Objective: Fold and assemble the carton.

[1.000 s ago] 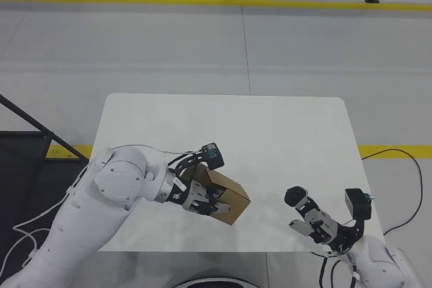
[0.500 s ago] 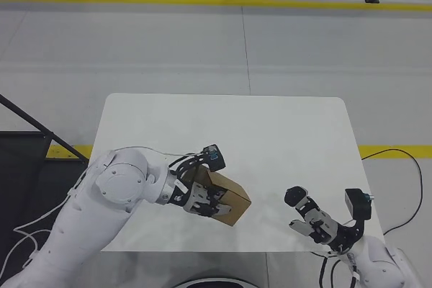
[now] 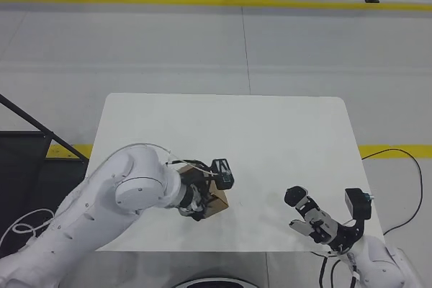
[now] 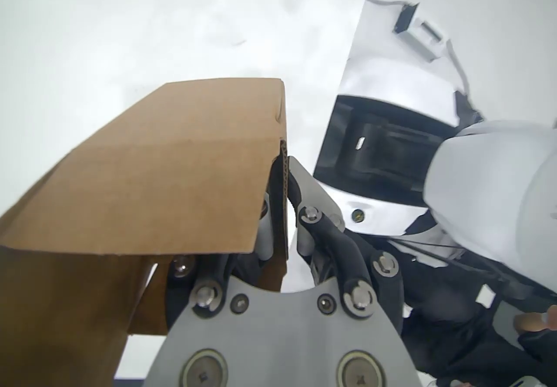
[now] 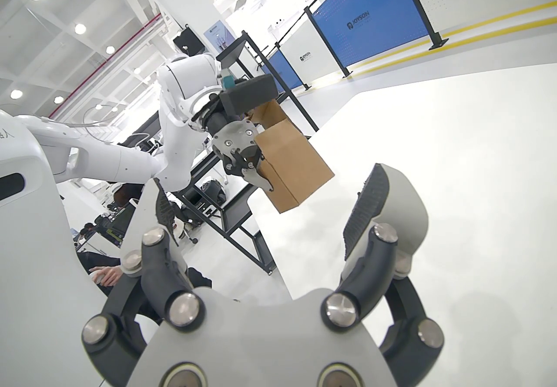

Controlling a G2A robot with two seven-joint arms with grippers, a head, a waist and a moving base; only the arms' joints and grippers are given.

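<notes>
My left end effector (image 4: 278,193) is pinching one wall of the carton (image 3: 214,203): one finger sits inside the open end and the other presses on the outside of the same brown panel. The carton is tilted over the surface (image 3: 273,137), close to the edge nearest the robot and on the left arm's half of it. One flap sticks out past the grasped wall. I cannot tell whether the carton's lowest corner touches the surface. My right end effector (image 5: 267,206) has its fingers spread with nothing between them, over the same near edge toward the right corner, pointing at the carton.
</notes>
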